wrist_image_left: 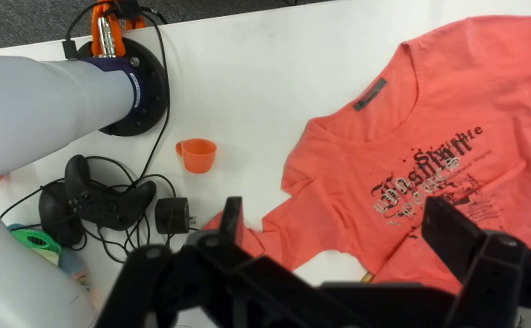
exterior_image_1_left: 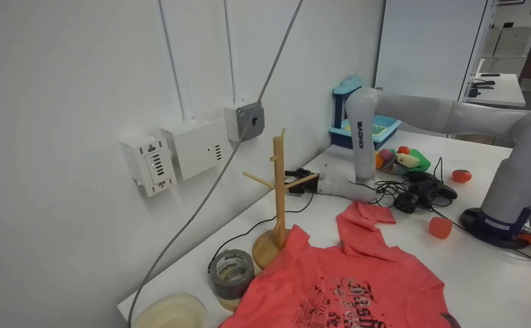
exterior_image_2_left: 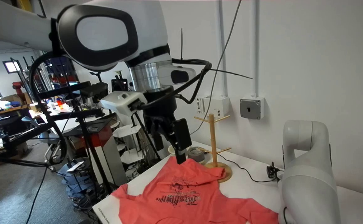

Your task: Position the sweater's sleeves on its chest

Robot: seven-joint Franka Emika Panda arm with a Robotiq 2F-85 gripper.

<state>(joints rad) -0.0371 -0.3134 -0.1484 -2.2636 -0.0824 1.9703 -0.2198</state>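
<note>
sweater point(exterior_image_1_left: 347, 273) cut off, collar label point(wrist_image_left: 370, 94) illegible

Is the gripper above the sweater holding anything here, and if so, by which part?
Nothing is held: the gripper hangs open above the sweater, its jaws wide apart with no fabric pinched between them.

"How does the sweater point(exterior_image_2_left: 181, 199) lie?"

"Coral-red, front up on the bench point(wrist_image_left: 256, 73), its dark-lettered chest point(wrist_image_left: 429, 177) mostly flat."

"And the rest?"

"In the wrist view the left sleeve point(wrist_image_left: 304, 228) stretches outward, creased and partly hidden; the far-right sleeve point(wrist_image_left: 520, 50) also spreads away from the chest, cropped."
</note>
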